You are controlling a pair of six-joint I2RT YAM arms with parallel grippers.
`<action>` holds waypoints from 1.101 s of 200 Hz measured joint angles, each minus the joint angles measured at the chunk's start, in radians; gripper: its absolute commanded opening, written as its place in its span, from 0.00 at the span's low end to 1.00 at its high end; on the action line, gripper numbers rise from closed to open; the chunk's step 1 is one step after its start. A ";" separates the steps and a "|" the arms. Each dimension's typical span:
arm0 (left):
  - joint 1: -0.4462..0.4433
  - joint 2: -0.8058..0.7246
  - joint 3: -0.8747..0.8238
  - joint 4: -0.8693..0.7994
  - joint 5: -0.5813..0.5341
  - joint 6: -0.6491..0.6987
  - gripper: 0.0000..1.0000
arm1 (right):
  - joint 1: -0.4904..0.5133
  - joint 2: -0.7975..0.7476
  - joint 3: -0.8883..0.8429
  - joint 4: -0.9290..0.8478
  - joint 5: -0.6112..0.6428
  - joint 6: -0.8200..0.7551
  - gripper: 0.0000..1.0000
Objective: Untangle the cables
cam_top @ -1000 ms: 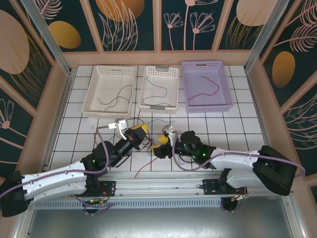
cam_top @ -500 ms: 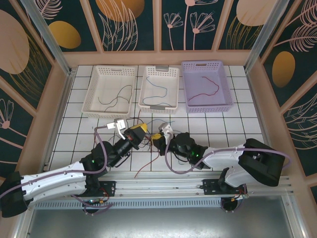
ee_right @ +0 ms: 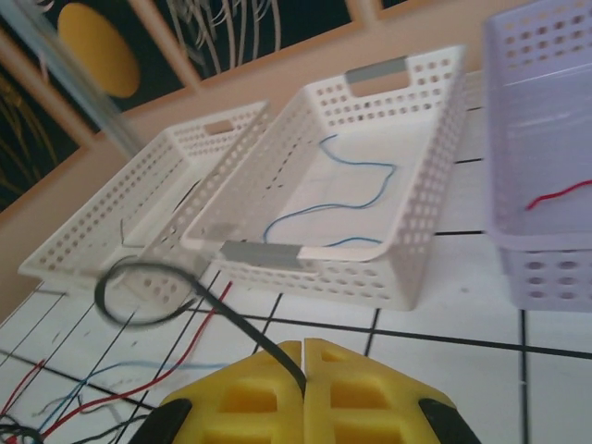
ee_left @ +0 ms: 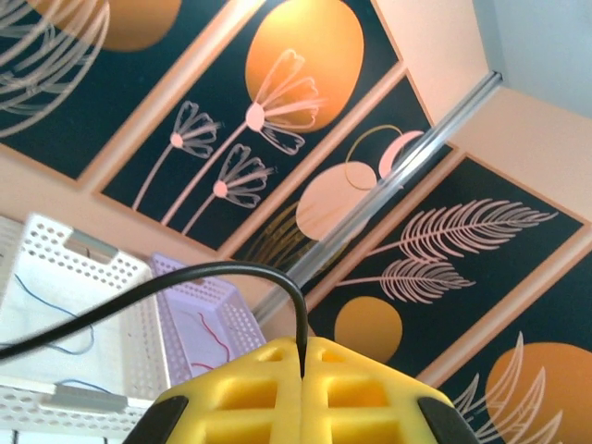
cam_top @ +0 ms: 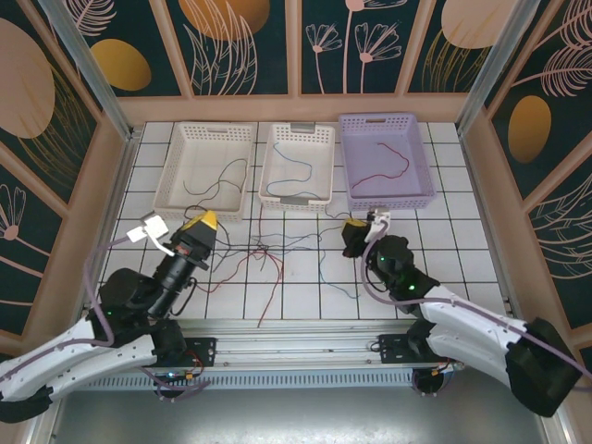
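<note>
- Left tool (ee_left: 302,363) and right tool (ee_right: 303,365) each pinched tight on a black cable (ee_left: 217,269).
- Held wide apart, likely to draw it from the tangle.
- Other cables (cam_top: 268,250) heaped on tabletop (cam_top: 462,242) between my tools.

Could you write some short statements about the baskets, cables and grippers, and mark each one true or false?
1. The lilac basket holds a red cable. True.
2. The middle white basket holds a green cable. False: it holds a blue cable.
3. The left gripper is open. False: it is shut on a black cable.
4. Loose cables lie on the table between the left gripper and the right gripper. True.
</note>
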State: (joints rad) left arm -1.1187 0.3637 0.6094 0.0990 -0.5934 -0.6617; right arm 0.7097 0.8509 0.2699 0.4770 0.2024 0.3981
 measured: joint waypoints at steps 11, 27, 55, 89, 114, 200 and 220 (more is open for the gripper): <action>0.000 -0.005 0.035 -0.042 -0.019 0.020 0.00 | -0.026 -0.047 0.000 -0.046 0.000 0.010 0.00; 0.000 -0.005 0.087 -0.100 -0.034 0.050 0.00 | -0.067 -0.105 0.005 -0.124 0.010 0.029 0.00; 0.000 -0.004 0.183 -0.175 -0.064 0.110 0.00 | -0.158 -0.179 0.027 -0.251 0.040 0.066 0.00; 0.000 0.002 0.290 -0.232 -0.110 0.190 0.00 | -0.322 -0.196 0.049 -0.363 0.027 0.116 0.00; 0.000 0.029 0.356 -0.258 -0.145 0.252 0.00 | -0.456 -0.196 0.049 -0.424 -0.023 0.154 0.00; 0.000 0.131 0.452 -0.278 -0.182 0.423 0.00 | -0.626 -0.227 0.057 -0.455 -0.276 0.188 0.00; 0.000 0.158 0.457 -0.277 -0.182 0.456 0.00 | -0.626 -0.238 0.058 -0.441 -0.334 0.188 0.00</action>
State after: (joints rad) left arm -1.1187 0.5213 1.0668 -0.1783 -0.7750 -0.2054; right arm 0.0841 0.6128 0.3275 0.0357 -0.1318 0.5865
